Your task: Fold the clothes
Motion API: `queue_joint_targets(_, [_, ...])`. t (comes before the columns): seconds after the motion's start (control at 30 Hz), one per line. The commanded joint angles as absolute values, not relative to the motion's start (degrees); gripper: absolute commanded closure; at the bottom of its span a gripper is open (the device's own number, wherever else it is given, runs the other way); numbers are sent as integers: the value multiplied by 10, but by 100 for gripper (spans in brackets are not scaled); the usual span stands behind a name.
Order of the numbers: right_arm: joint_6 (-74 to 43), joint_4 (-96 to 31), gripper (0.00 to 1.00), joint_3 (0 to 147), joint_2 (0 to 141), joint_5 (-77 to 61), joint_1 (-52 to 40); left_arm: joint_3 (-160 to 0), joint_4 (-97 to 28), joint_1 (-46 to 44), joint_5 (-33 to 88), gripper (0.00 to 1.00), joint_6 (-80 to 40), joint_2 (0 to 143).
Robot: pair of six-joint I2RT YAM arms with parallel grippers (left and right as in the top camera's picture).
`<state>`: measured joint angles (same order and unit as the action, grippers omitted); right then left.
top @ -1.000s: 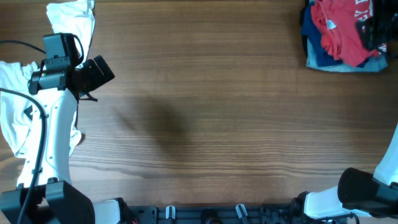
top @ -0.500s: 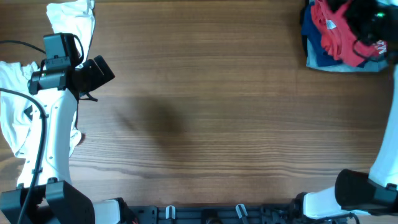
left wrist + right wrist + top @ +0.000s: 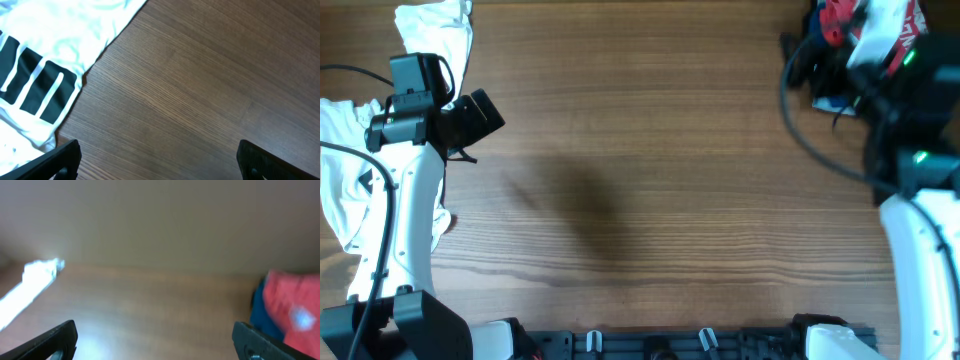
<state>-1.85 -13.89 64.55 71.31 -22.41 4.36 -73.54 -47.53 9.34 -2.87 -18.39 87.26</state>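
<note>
Red cotton marks the place to watch: the red T-shirt (image 3: 834,20) lies crumpled on the blue garments (image 3: 260,314) in the far right corner of the wooden table (image 3: 650,150), and the right arm reaches over that pile. The right gripper (image 3: 157,342) has its jaws wide apart with nothing between them. Its wrist view is blurred, and the red cloth sits off to one side of the jaws, not between them. The left gripper (image 3: 157,161) is also spread and empty. It hangs over bare wood just beside the white T-shirt (image 3: 42,60) with black print, which sprawls at the left edge, well apart from the pile.

I judge the step in hand to be the right arm drawing back empty from the pile, with no folding begun. The next move calls for bringing the empty right jaws back to the near right of the table, leaving the red shirt where it lies. Later the left gripper could help spread it flat
</note>
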Motion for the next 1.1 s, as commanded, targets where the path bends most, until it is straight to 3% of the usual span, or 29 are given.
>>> queue_joint_targets(0.0, [-25,-94,0,509,632,-173,22,-731,-474,95,-24,0,-185,872])
queue_joint_targets(0.17, [25,-14,0,364,531,-164,5,-731,-474,95,-24,0,-185,872])
queue_joint_targets(0.43, [1,128,0,118,316,-162,-25,-731,-474,95,-24,0,-185,872])
queue_joint_targets(0.63, [-6,123,0,37,184,-160,-25,-731,-474,95,-24,0,-185,872])
queue_joint_targets(1.07, [-62,35,0,3,79,-89,-24,-731,-474,95,-24,0,-185,872])
